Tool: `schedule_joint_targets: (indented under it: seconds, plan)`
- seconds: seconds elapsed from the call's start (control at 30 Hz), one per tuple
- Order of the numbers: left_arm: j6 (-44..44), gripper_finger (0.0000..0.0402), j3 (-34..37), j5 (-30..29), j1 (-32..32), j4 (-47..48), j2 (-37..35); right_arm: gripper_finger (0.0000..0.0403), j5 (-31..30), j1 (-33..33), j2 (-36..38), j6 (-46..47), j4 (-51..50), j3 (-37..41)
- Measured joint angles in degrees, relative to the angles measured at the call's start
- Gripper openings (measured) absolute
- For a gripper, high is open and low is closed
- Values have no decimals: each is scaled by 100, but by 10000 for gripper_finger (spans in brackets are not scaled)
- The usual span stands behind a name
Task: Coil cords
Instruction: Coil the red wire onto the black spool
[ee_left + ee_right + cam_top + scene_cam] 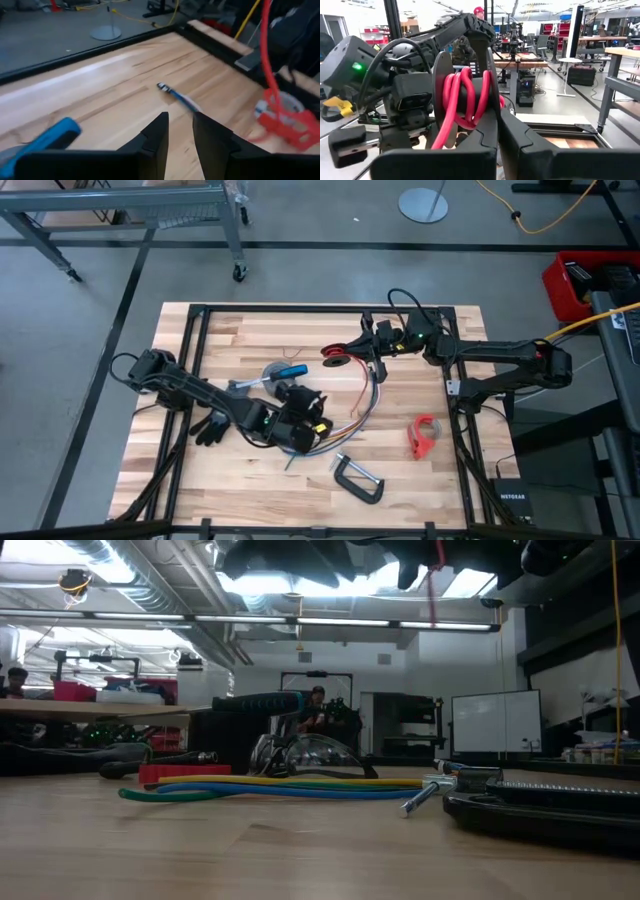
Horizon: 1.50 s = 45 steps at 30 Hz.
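Left tool point(300, 430) hides part of the cord bundle point(365, 408).

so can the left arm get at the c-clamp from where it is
Probably yes. The c-clamp lies flat on bare wood just beside the left gripper, with only the strand bundle passing nearby, not over it. The right gripper is across the table, shut on the red cord.

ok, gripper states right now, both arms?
Left gripper: slightly open, holding nothing visible, above the table.
Right gripper: shut on the red cord, lifted.
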<state>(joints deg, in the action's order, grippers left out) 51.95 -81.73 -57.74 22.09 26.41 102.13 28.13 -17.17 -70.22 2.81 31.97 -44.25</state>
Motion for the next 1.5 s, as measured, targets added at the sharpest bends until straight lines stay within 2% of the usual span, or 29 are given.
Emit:
schedule_joint_targets:
  seconds: [0.37,0.5,0.67,0.83,0.97,1.13,1.2,1.5]
  plan:
    - [-1220,81,972,736,-249,-2979,0,2,510,296,-2,-313,160,-2]
    - [-1728,81,1340,1322,-313,-3784,0,2,554,291,-7,-316,68,-2]
    - [-2474,81,2054,1760,-401,-5361,0,2,602,291,-4,-332,5,-2]
    - [-2625,81,2625,2067,-545,-6573,2,2,602,291,-4,-334,-110,-2]
    - [-2039,82,2703,2146,-716,-6738,2,2,602,291,-4,-328,-110,-2]
    - [-1741,82,2705,3570,-953,-6788,2,2,510,291,-4,-329,-188,-2]
    - [-1802,82,2705,3859,-960,-6786,2,2,459,291,-4,-328,-225,-2]
    - [-2043,82,2703,3913,-949,-6791,2,2,447,292,-4,-317,-219,-2]
